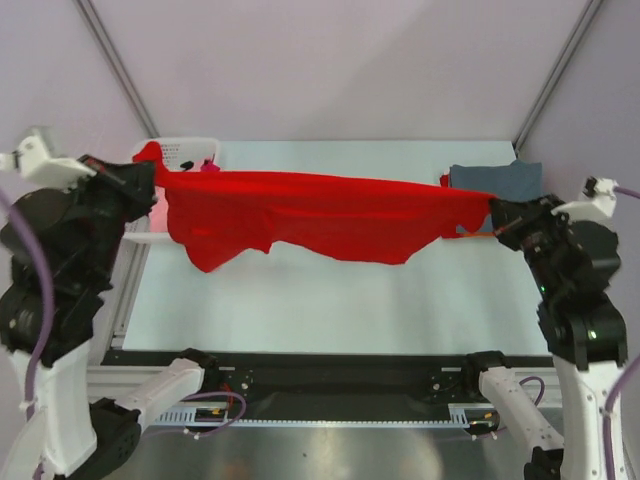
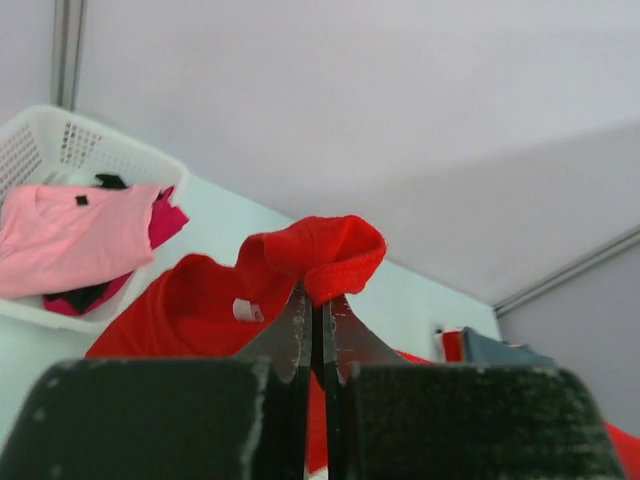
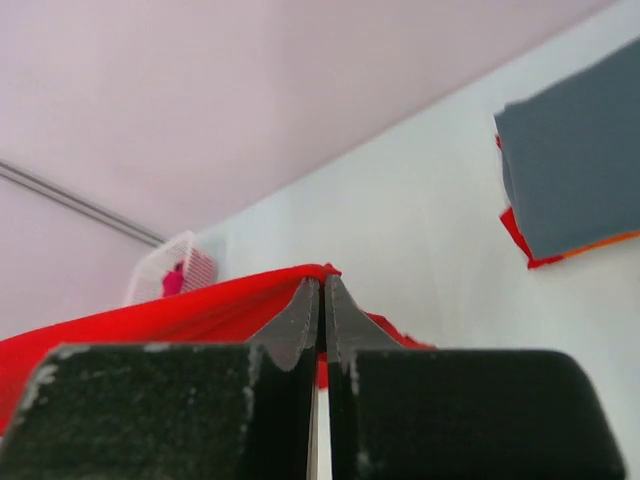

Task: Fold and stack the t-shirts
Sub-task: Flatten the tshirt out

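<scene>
Red shirt [image 1: 300,215] hangs stretched between both arms, above the table [image 1: 300,320] and clear of it. Left gripper [image 2: 317,297] is clamped on a bunched corner; right gripper [image 3: 322,287] is pinched shut on a thin edge. Risks, as I judge them: the right hold looks slight, so more tension could pull the cloth free and drop that side. Hem sags unevenly and may land creased. Ends sit near the basket [image 2: 60,140] and the grey stack [image 1: 495,180]; either could snag.
</scene>
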